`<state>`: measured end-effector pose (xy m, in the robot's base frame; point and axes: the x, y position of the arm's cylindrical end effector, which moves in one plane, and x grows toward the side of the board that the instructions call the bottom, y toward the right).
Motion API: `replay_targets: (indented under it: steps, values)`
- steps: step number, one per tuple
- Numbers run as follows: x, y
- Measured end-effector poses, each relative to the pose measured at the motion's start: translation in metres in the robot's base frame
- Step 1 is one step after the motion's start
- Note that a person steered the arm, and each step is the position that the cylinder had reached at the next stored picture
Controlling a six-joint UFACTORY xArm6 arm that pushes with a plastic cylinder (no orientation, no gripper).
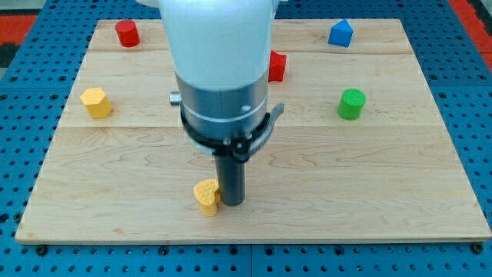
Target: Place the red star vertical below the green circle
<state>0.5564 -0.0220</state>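
Note:
The red star (277,66) lies near the view's top centre, partly hidden behind my arm. The green circle (352,104) stands to its right and a little lower, at the view's right. My tip (231,202) rests on the board at the bottom centre, touching the right side of a yellow heart-shaped block (206,196). The tip is far below the red star and well to the left of the green circle.
A red cylinder (127,33) stands at the top left. A blue house-shaped block (340,34) stands at the top right. A yellow hexagon (96,102) lies at the left. The wooden board (384,200) sits on a blue pegboard surface.

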Motion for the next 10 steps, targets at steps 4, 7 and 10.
replay_targets:
  steps: [4, 7, 10]
  values:
    - [-0.132, 0.083]
    - [-0.259, 0.087]
    - [-0.197, 0.033]
